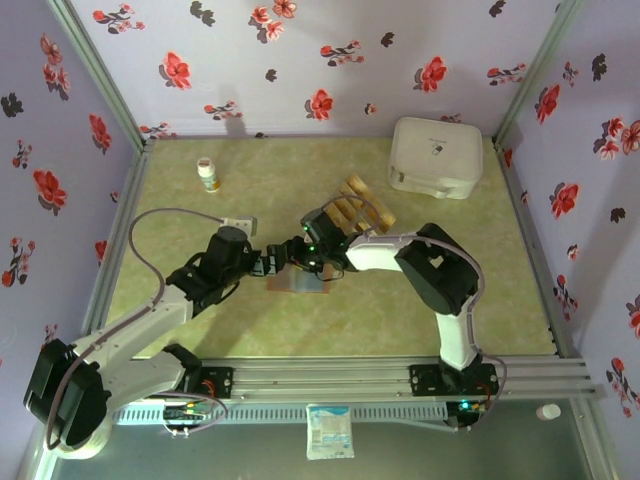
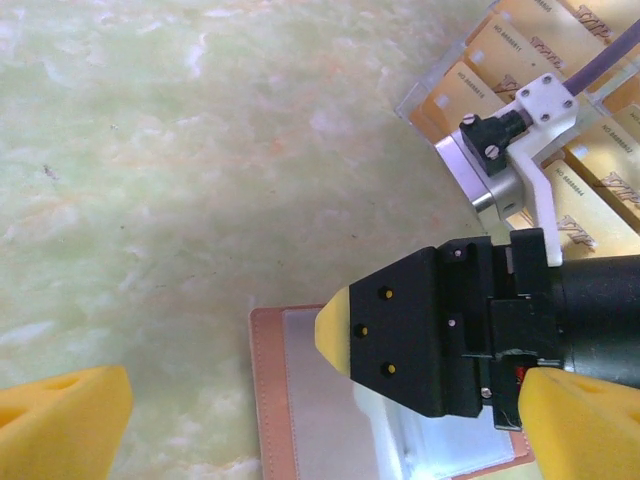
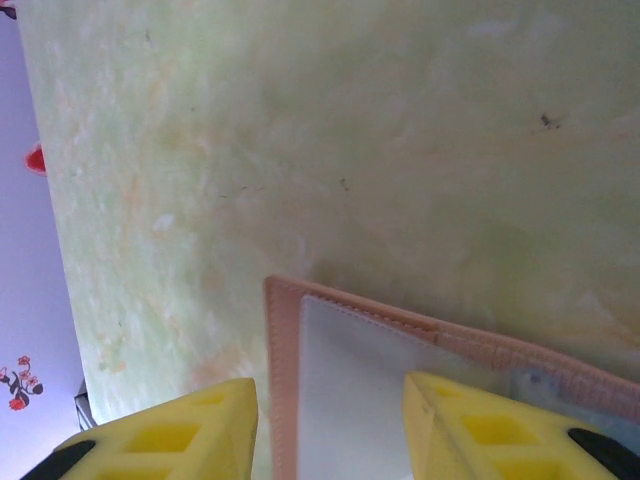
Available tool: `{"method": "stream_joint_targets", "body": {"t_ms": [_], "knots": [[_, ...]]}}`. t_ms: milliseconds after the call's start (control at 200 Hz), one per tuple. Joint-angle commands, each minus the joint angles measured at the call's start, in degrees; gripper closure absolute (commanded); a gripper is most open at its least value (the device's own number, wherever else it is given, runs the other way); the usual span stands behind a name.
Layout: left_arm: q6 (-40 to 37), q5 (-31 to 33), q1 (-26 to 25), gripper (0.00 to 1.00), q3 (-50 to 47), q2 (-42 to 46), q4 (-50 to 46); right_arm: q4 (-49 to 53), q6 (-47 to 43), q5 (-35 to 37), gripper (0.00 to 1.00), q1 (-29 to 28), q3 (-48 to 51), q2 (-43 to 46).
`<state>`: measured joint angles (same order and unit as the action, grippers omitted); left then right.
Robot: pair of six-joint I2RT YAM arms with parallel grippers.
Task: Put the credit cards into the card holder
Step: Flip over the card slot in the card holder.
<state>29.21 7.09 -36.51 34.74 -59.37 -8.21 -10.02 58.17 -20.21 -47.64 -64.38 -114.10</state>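
With our left hand (image 1: pixel 269 262) wide open and right hand (image 3: pixel 330 435) half open, both empty at the holder (image 2: pixel 300 400), we should pin it flat before fetching cards (image 2: pixel 590 200).

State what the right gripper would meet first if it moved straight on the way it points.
Likely the open card holder, its corner just ahead of the right gripper; depth is unclear.

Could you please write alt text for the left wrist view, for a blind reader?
The right gripper, black with a yellow tip, reaches over the open card holder on the green table. The credit cards lie at upper right; the yellow fingers of the open left gripper fill the bottom corners.
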Motion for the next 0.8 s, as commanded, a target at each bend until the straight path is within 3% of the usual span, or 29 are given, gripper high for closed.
{"method": "stream_joint_targets", "body": {"t_ms": [0,410,600,795], "knots": [[1.0,1.2,0.6,0.00,-0.3,0.7,-0.6,-2.5,1.9,-1.0,0.58,-0.4,-1.1,-1.1],[0.9,1.1,1.8,0.00,-0.1,-3.6,-2.9,3.7,-3.9,0.2,0.57,1.9,2.9,12.3],[1.1,1.1,2.1,0.00,0.3,-7.6,-3.0,11.1,-8.6,4.9,0.56,3.8,7.8,20.0],[0.6,1.1,2.3,0.00,2.5,-12.4,-4.1,24.6,-16.0,16.1,0.54,4.1,10.4,26.0]]}}
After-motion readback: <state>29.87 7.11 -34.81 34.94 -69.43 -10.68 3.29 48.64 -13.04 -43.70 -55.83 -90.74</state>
